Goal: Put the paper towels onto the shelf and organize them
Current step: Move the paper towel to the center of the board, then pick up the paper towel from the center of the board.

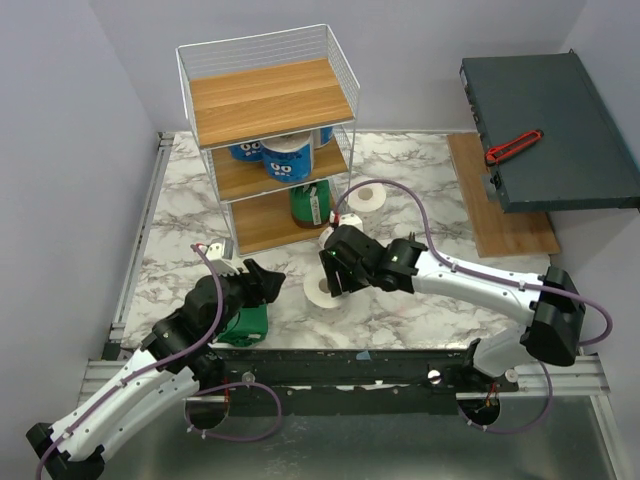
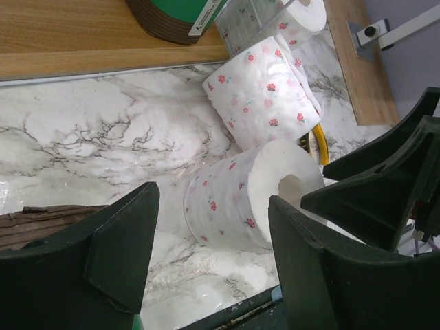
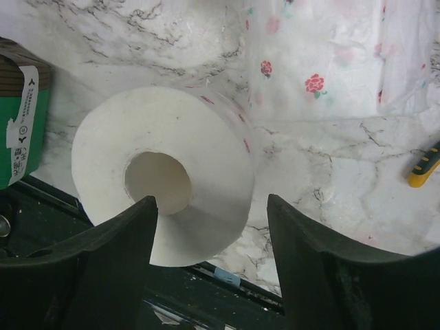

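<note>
The shelf (image 1: 268,100) stands at the back, with blue paper towels (image 1: 285,158) on its middle board and a green roll (image 1: 310,203) on the bottom board (image 2: 82,34). A white speckled roll (image 1: 325,290) (image 3: 165,172) (image 2: 251,199) stands on end on the marble, core up. My right gripper (image 1: 330,272) (image 3: 210,234) hangs open over it, its left finger in front of the core and its right finger clear. Two more speckled rolls (image 2: 265,96) (image 1: 366,197) lie towards the shelf. My left gripper (image 1: 265,285) (image 2: 213,261) is open and empty, left of that roll.
A green-wrapped roll (image 1: 243,322) (image 3: 17,130) lies under my left arm by the table's front edge. Yellow-handled pliers (image 3: 426,165) lie at the right. A dark flat box (image 1: 550,125) with a red tool (image 1: 513,146) sits back right over a wooden board (image 1: 500,210).
</note>
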### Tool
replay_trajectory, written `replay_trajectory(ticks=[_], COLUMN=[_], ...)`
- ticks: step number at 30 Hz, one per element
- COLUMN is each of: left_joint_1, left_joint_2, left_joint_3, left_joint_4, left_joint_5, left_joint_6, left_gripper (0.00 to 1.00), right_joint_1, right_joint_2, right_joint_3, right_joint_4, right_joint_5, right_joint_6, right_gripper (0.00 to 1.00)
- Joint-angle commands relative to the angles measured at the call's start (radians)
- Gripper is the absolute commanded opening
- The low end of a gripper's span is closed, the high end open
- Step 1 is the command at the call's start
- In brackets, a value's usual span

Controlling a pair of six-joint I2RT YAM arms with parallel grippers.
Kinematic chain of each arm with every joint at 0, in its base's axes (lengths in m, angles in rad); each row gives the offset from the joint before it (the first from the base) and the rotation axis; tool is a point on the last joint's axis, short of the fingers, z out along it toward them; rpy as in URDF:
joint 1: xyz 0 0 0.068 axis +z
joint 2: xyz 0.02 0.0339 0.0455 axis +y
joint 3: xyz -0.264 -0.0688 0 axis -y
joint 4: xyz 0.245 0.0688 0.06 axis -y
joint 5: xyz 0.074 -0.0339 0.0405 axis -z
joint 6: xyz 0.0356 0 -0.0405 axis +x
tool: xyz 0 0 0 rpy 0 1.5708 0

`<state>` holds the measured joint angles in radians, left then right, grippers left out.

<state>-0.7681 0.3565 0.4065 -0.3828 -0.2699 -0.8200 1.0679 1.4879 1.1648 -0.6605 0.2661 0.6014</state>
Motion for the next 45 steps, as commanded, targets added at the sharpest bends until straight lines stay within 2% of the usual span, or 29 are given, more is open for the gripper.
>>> replay_trajectory(ticks=[1,5,14,17,20,23,27,31,33,34,36,42,45], left_joint_1=[0.000,0.000,0.000,0.000,0.000,0.000,0.000,0.000,-0.001,0.000,-0.001,-0.001,0.000], left_joint_2=[0.002,-0.001,-0.015,-0.011,-0.011,-0.019,-0.048,-0.066,-0.070,-0.070,-0.071,-0.061,-0.058], left_joint_3=[0.007,0.007,0.011,0.021,0.029,0.032,0.021,0.013,0.013,0.012,0.009,0.004,0.001], left_joint_4=[0.026,0.021,0.004,-0.012,-0.030,-0.047,-0.062,-0.070,-0.074,-0.074,-0.073,-0.048,-0.045], left_joint_5=[0.026,0.021,0.000,-0.009,-0.027,-0.033,-0.038,-0.045,-0.044,-0.043,-0.042,-0.020,-0.006], left_joint_6=[0.001,0.001,0.021,0.026,0.020,0.019,0.015,0.012,0.009,0.009,0.009,0.004,-0.008], left_gripper=[0.67,0.67,0.67,0.67,0.67,0.67,0.67,0.67,0.67,0.67,0.67,0.67,0.67], right_joint_1=[0.008,0.007,0.117,0.175,0.182,0.185,0.184,0.184,0.179,0.164,0.115,0.109,0.109], right_joint_2=[-0.037,-0.041,-0.153,-0.131,-0.129,-0.114,-0.093,-0.105,-0.119,-0.128,-0.156,-0.198,-0.179], right_joint_3=[0.011,0.038,0.024,0.008,-0.075,-0.059,-0.019,-0.023,-0.012,-0.002,-0.001,0.004,0.029], right_joint_4=[-0.035,-0.054,0.093,0.123,0.228,0.240,0.203,0.198,0.146,0.102,0.078,0.021,-0.058], right_joint_5=[0.057,0.084,-0.028,-0.061,-0.170,-0.156,-0.036,0.160,0.305,0.323,0.228,0.146,0.133], right_joint_6=[0.002,-0.009,-0.206,-0.295,-0.370,-0.399,-0.385,-0.260,-0.104,-0.023,0.086,0.385,0.442], right_gripper=[0.70,0.69,0.68,0.71,0.74,0.75,0.73,0.71,0.76,0.79,0.79,0.79,0.84])
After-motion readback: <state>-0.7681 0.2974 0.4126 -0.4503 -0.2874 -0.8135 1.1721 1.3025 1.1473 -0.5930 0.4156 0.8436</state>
